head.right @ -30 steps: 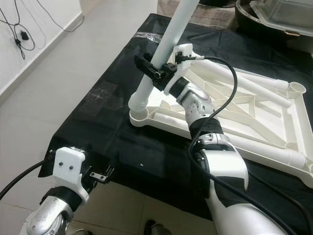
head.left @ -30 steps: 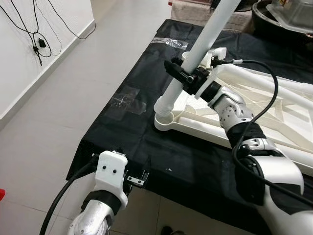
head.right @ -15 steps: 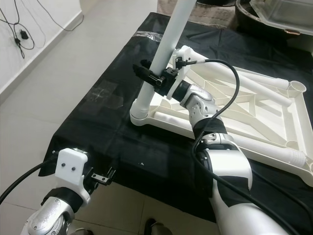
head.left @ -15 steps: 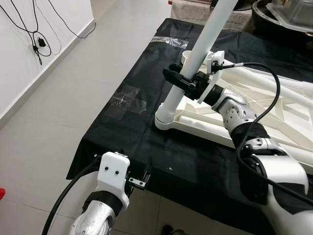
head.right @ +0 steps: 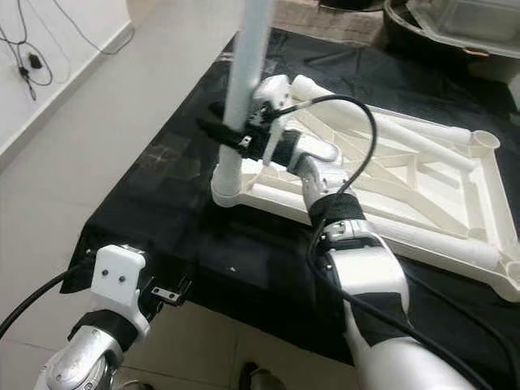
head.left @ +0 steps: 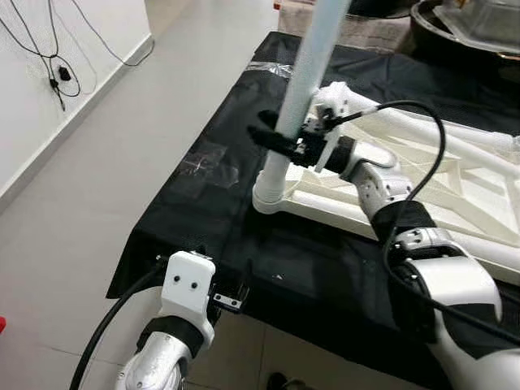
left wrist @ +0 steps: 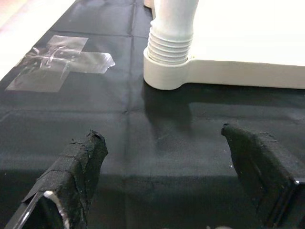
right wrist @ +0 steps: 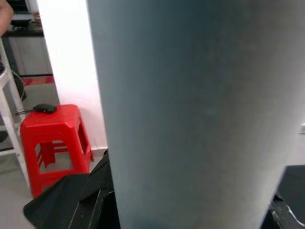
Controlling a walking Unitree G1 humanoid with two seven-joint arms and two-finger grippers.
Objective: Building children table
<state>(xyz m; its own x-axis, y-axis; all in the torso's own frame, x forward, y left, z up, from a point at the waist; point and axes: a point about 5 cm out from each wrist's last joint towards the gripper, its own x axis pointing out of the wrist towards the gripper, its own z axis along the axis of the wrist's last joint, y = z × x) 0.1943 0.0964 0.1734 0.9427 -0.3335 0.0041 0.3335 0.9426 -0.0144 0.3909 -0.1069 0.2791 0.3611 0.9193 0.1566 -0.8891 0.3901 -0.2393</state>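
A: Item one, the right gripper. What are the black fingers doing?

B: They are clamping the long white plastic table leg from both sides, partway up its shaft, well above the ribbed foot. The leg is standing nearly upright, its threaded end sitting in the near-left round corner socket of the white plastic tabletop frame, which is lying upside down on the black cloth spread over the table.

A: Item two, the left gripper?

B: Its fingers are spread wide, gripping nothing, hanging low at the near edge of the cloth, well apart from the socket. The left wrist view is looking straight at the ribbed threads where they enter the socket, beside a patch of clear tape.

A: How should the step be done well?

B: By my reading, the leg is being seated or screwed into the socket. Several thread rings are showing above the socket rim, so it is probably not fully home. The leg should be kept square to the frame while turning; any tilt risks cross-threading. Gripping the shaft is helping control. The frame may skate on the cloth, so downward pressure, or the idle left gripper bracing the frame, would help.

A: Other listed items?

B: A red plastic stool stands in the right wrist view's background.
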